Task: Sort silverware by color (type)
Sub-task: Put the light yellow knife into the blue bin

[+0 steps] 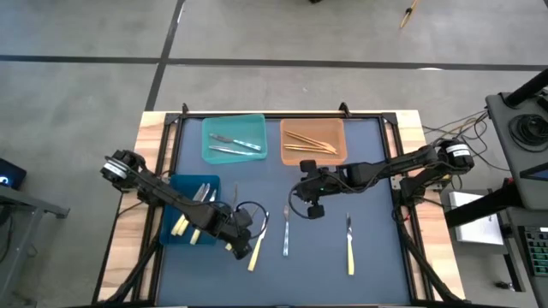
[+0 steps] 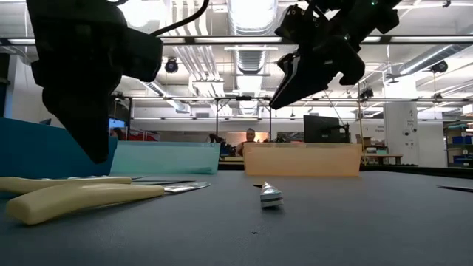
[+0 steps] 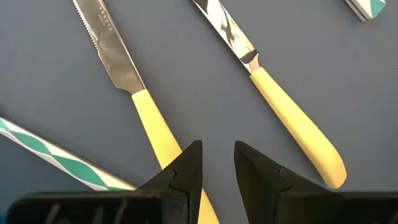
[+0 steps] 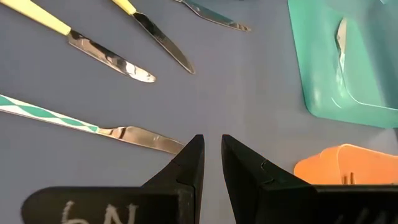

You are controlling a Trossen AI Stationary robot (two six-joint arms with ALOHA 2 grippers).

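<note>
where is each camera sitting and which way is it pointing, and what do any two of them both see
High view: above the table, looking straight down; both arms show, left gripper over a yellow-handled knife, right gripper mid-table.
Low view: at tabletop height, looking level across to the teal bin and orange bin; both arms hang in from above.
Left wrist view: on the left wrist, looking down at the yellow-handled knife; its fingers show.
Right wrist view: on the right wrist, looking down at the mat; its fingers show.
Shared: high, low and right wrist views all see the teal bin.
</note>
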